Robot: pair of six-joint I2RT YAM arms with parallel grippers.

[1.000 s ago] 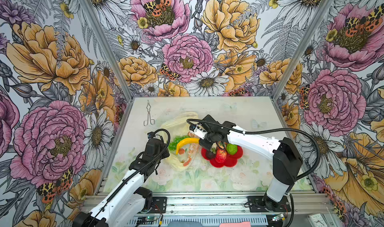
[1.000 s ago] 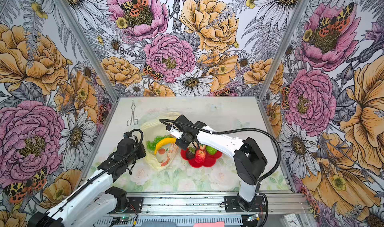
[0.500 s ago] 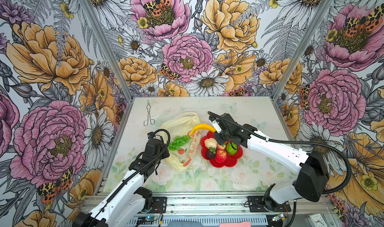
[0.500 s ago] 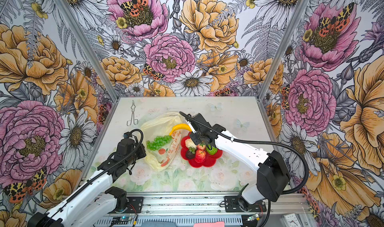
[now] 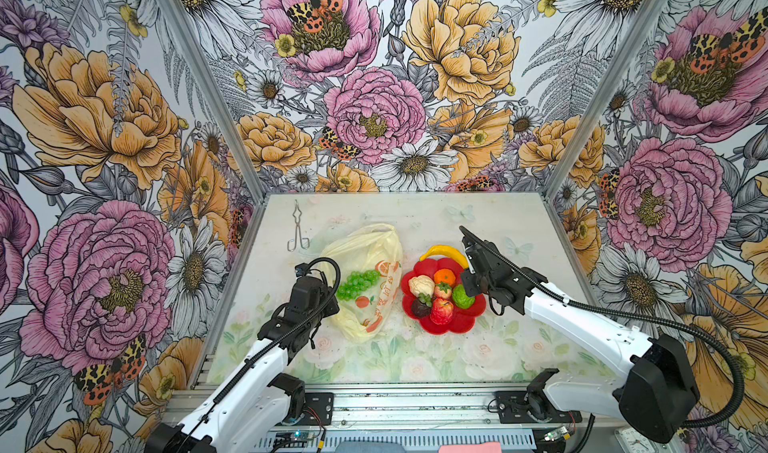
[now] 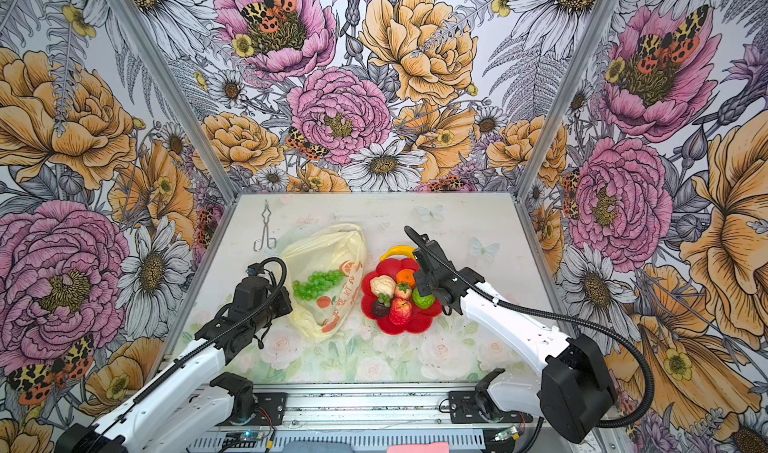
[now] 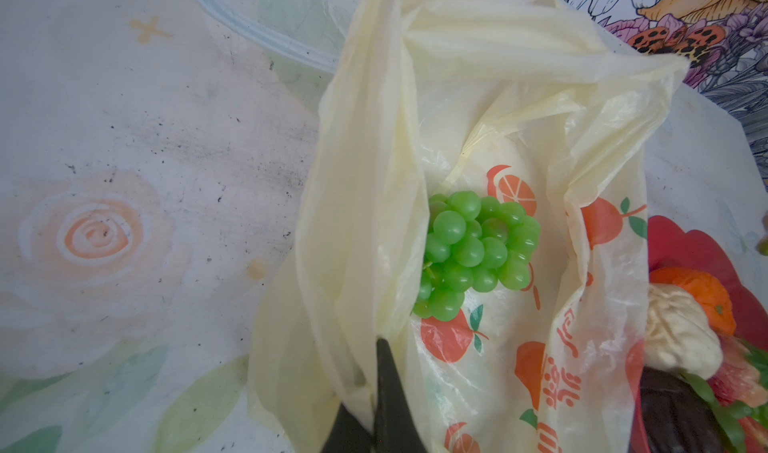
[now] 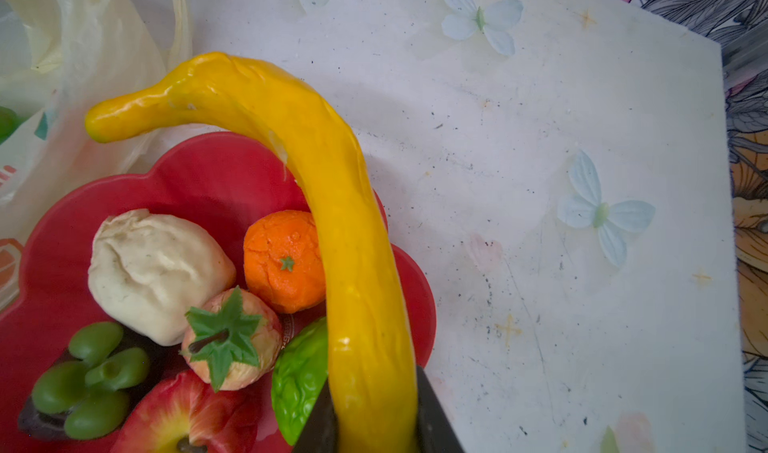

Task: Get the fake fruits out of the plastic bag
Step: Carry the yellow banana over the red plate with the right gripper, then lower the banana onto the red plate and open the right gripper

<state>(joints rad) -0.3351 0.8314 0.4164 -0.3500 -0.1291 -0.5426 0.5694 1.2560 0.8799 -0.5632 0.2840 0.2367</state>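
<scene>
Plastic bag (image 5: 361,243): lies crumpled on the worktop (image 5: 478,355), just beside the red plate (image 5: 457,324), with its mouth pulled open.
Left gripper (image 7: 370,413): clenched on a fold of the bag's edge, holding the mouth open.
Right gripper (image 8: 374,426): grasping one end of the banana (image 5: 442,252), which arches over the far rim of the plate. Whether it touches the plate cannot be told.
Fruits already out: the orange (image 5: 444,276), cream bumpy piece (image 5: 421,285), strawberry (image 5: 443,291), green round fruit (image 5: 462,297), apple (image 5: 441,310) and dark brown fruit (image 5: 420,307) lie bunched together on the plate.
Fruit left in the bag: the grape bunch (image 7: 473,251) lies uncovered in the open mouth. No other fruit shows there, though the folds could hide one.
Progress: judged nearly complete. The banana awaits setting down, and the grapes are the last visible piece to lift out.
Bystander: metal tongs (image 5: 298,233) lie near the far left of the worktop, well apart from both grippers.
</scene>
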